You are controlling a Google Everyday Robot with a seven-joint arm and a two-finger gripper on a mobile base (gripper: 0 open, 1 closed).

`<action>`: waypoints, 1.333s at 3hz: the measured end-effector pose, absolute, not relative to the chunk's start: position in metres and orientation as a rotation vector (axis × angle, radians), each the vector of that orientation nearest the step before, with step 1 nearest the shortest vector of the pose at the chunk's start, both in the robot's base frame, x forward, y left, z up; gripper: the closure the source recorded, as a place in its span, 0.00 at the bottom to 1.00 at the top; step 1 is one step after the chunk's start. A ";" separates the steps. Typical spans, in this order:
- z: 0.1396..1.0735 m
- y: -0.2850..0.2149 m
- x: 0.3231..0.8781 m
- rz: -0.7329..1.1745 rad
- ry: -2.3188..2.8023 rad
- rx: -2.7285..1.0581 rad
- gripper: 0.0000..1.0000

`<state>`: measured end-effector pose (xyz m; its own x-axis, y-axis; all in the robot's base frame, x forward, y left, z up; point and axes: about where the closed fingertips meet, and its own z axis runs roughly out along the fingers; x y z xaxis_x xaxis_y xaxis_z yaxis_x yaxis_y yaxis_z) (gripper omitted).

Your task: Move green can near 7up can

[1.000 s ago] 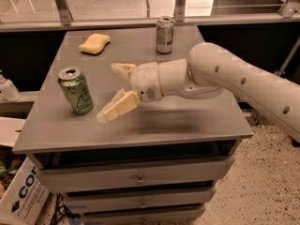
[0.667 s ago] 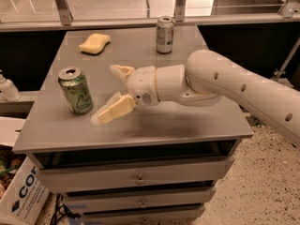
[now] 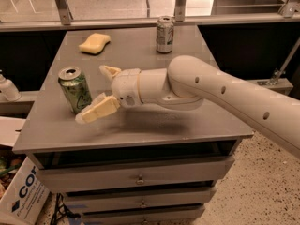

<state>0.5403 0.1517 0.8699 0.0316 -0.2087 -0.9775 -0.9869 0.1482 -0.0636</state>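
My gripper (image 3: 93,93) is spread wide, just right of the green can (image 3: 75,90). One finger is right of the can near its top and the other sits on the near side by its base; I can't tell if either touches it. The green can stands upright near the table's (image 3: 70,135) left edge. The 7up can (image 3: 164,34) is upright at the far edge, well apart. A yellow sponge (image 3: 94,43) lies far left.

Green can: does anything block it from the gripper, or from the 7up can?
Nothing visible. The open gripper sits just beside the yellow-green soda can; bare grey tabletop runs to the silver-grey 7up can.
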 end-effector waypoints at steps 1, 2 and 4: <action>0.869 0.165 0.554 0.953 1.359 -1.229 0.00; 0.868 0.173 0.559 0.954 1.338 -1.202 0.16; 0.878 0.192 0.550 1.025 1.343 -1.057 0.62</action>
<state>0.5500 0.1924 0.8780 -0.0130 -0.0343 -0.9993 -0.9730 0.2308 0.0048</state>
